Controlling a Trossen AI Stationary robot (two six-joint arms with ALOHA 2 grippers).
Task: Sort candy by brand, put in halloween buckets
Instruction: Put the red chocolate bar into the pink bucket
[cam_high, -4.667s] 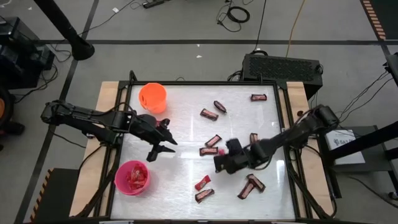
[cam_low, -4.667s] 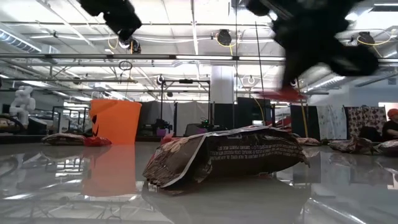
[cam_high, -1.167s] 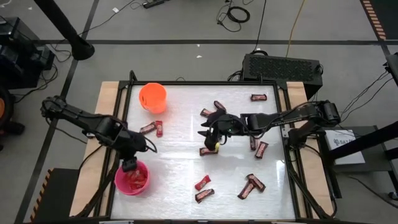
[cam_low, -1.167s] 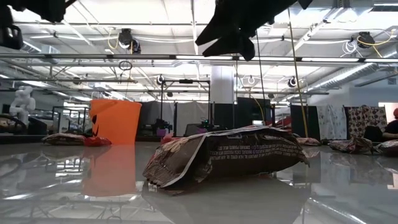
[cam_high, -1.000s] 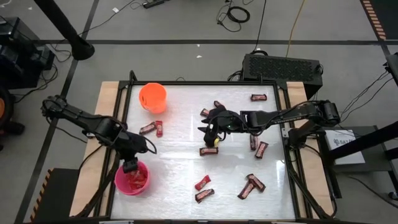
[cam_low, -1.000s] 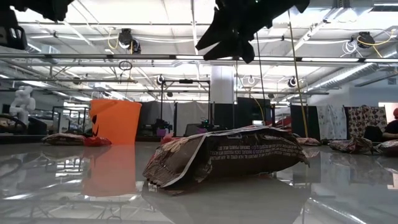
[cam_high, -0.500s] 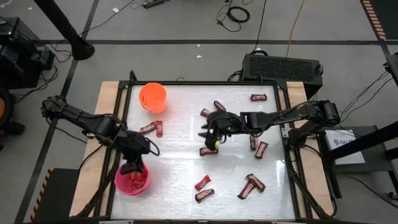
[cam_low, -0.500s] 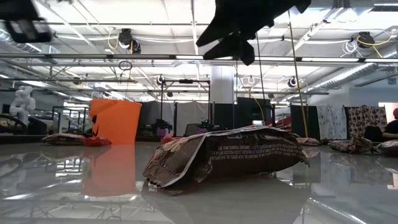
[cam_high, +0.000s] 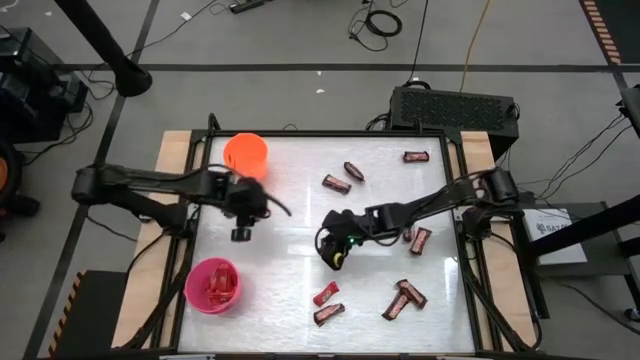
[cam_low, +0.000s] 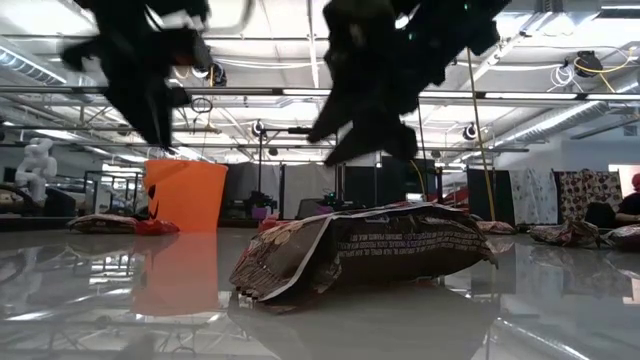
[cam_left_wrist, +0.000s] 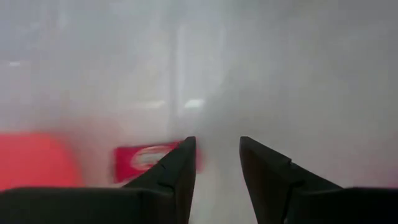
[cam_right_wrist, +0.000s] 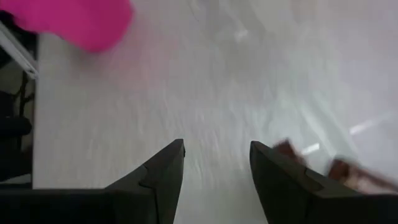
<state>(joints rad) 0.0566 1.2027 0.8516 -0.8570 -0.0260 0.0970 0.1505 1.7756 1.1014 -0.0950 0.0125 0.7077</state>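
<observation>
Both wrist views are smeared by motion, so wrapper markings cannot be read, and in the low view both arms show only as dark blurred shapes. The left gripper (cam_high: 241, 232) hangs over the white table (cam_high: 300, 300) between the orange bucket (cam_high: 246, 156) and the pink bucket (cam_high: 212, 284); its fingers (cam_left_wrist: 180, 171) stand apart with nothing between them, and a flat red candy (cam_left_wrist: 144, 160) lies just beside one finger. The right gripper (cam_high: 335, 256) sits near the table's middle, jaws parted and empty, with dark wrapped bars (cam_right_wrist: 339, 169) close by. Loose candy (cam_high: 336, 183) lies scattered across the glossy surface; red wrappers fill the round pink pail.
</observation>
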